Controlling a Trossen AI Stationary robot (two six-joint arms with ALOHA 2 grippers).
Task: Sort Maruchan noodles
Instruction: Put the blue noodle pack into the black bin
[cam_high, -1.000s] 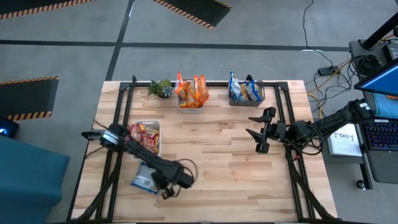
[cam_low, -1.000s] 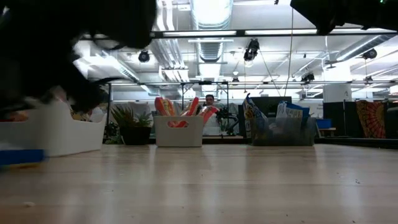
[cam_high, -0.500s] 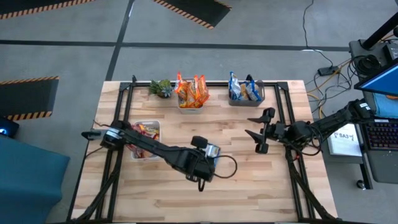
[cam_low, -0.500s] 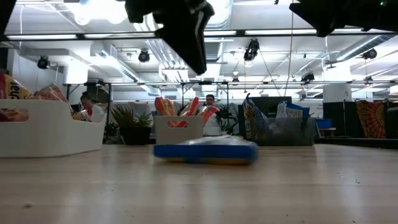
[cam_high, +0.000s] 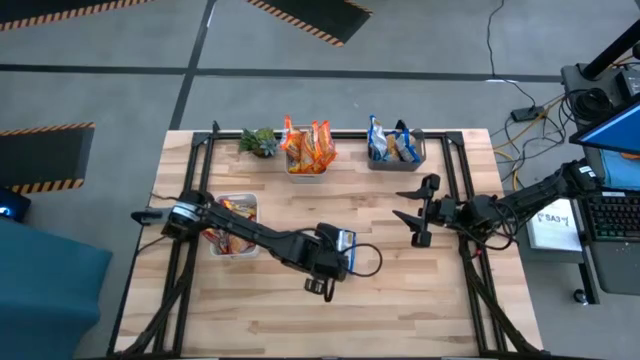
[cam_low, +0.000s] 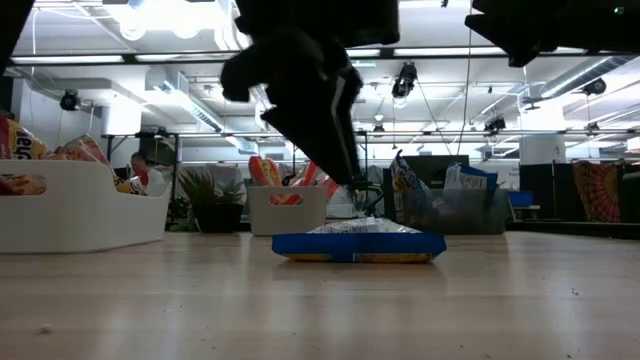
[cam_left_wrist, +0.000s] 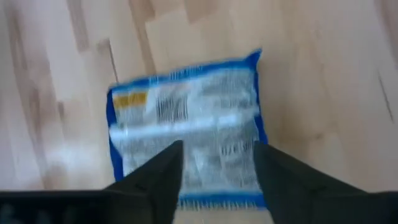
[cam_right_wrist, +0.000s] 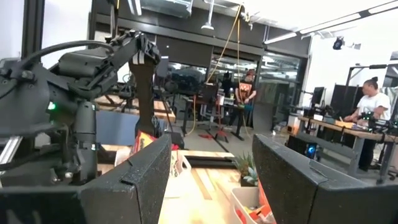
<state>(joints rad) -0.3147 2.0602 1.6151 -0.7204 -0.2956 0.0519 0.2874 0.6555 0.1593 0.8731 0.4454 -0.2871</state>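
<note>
A blue Maruchan noodle packet (cam_left_wrist: 186, 121) lies flat on the wooden table near its middle (cam_high: 347, 240) (cam_low: 358, 241). My left gripper (cam_left_wrist: 217, 149) hovers just above it (cam_high: 336, 252), open, one finger over each side of the packet's near half. At the table's right side my right gripper (cam_high: 402, 203) waits in the air, open and with nothing between its fingers (cam_right_wrist: 211, 146). Red-pink packets sit in a white bin (cam_high: 252, 205) at the left, orange ones stand in a white bin (cam_high: 306, 172) at the far edge, and blue ones stand in a grey bin (cam_high: 396, 160) beside it.
A small green plant (cam_high: 260, 142) stands at the far edge, left of the orange bin. Black frame rails (cam_high: 200, 170) run along the table's left and right sides. Bare wood lies in front of and to the right of the blue packet.
My left gripper has swung from the table's near left toward the right, carrying the blue packet to the middle. The packet, first at the near left by the red-pink bin, now lies flat on the wood under the gripper.
</note>
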